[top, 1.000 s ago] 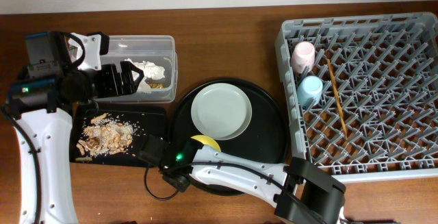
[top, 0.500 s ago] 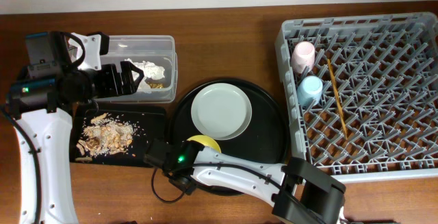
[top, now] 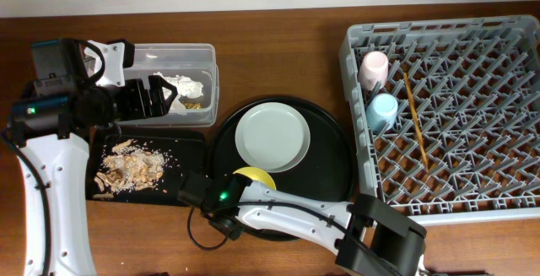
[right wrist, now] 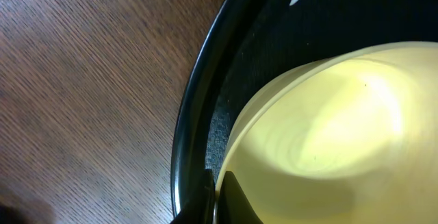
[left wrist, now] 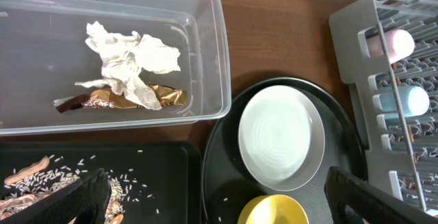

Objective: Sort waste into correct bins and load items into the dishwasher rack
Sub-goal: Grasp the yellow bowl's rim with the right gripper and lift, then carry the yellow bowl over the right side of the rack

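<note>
Right pincer (right wrist: 217,200) has its two tips almost closed, one on each side of the bowl's thin edge, so it looks like it has hold of the bowl (right wrist: 328,135). The bowl is yellow. It sits on the near left part of the round tray (right wrist: 188,128), close to the tray's lip. It is the right way up, with its open side facing up. It is round, so it has no long side. Only the pinched spot, on its near left edge, tells one side from another.

I think the job in hand is to lift the bowl and take it to the rack (top: 472,141), well apart on the right. A good way is to squeeze tight first, since the edge is thin and smooth and the bowl could swing or slip. Then lift straight up over the tray's lip. Go high over the plate (top: 272,137), which lies just on the bowl's far side on the same tray. At the rack, tip the bowl on its edge between the pegs, away from the pink cup (top: 373,67) and blue cup (top: 381,110).

Left pincer (left wrist: 229,200) is wide open and holds nothing. It hangs by the tub (left wrist: 215,59), which has the napkin (left wrist: 130,59) and wrapper (left wrist: 102,102) in it.
</note>
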Available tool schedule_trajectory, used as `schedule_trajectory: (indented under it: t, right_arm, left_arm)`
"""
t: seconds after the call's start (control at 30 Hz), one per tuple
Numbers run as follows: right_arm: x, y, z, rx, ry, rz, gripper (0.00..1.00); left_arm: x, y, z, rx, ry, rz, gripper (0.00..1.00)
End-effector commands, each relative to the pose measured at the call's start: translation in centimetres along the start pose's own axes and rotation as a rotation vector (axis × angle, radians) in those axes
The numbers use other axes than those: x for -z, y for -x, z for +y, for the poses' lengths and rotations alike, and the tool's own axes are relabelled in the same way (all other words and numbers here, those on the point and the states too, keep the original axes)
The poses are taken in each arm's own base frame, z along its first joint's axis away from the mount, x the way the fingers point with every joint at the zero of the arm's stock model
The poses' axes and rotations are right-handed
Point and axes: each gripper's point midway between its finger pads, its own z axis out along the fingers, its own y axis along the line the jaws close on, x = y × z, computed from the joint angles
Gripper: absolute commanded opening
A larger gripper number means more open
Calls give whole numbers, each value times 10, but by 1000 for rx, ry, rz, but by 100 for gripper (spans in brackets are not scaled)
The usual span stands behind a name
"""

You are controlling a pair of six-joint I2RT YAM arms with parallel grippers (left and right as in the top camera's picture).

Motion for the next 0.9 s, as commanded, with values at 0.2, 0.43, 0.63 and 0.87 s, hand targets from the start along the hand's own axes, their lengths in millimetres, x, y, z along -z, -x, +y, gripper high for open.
schedule_trajectory:
  t: [0.2,0.43,0.63,0.87]
  right_arm:
    - [71,18,-21,-66,6,-79,4]
    - [183,10,-129,-333,-11,-312,4]
    - [232,-21,-203,-382,134,-479,4]
    - [257,-71,-288,-489,292,-684,4]
  left_arm:
    - [7,6,-2,-17,4,-26,99]
    - [8,6,-2,-17,4,-26,99]
    - [7,6,-2,-17,4,-26,99]
    - [7,6,-2,-17,4,-26,99]
